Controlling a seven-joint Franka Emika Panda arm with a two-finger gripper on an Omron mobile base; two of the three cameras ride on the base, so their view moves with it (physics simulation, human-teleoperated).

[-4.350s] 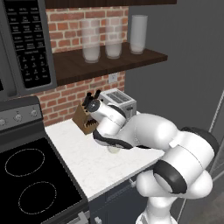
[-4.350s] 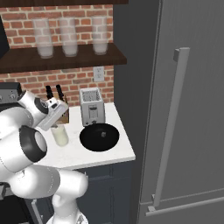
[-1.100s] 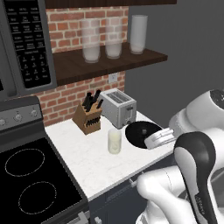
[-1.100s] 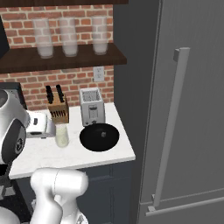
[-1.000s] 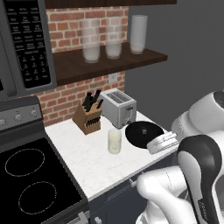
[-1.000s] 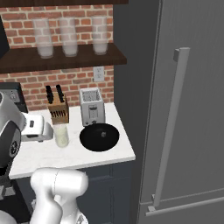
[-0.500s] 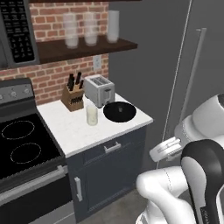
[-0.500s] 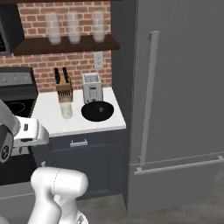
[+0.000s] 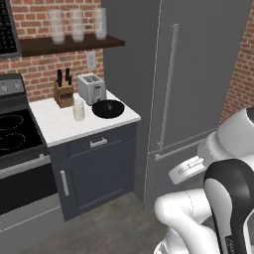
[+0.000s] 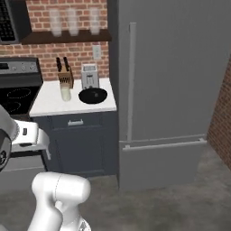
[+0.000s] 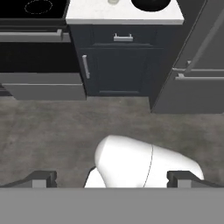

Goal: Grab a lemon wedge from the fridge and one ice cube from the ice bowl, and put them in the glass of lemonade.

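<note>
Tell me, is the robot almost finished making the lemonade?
No, only the ice cube looks done so far. The fridge is shut, so the lemon wedge is not out. The pincer is open and empty, aimed at the floor. The ice bowl and the glass of lemonade sit on the counter.

Soft, even light is filling the rendered kitchen; no glare is showing. Shadows are staying faint; distant detail is looking slightly blurred.

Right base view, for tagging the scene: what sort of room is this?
A home kitchen, rendered: a tall grey fridge, a black stove, and a toaster on the white counter.
</note>
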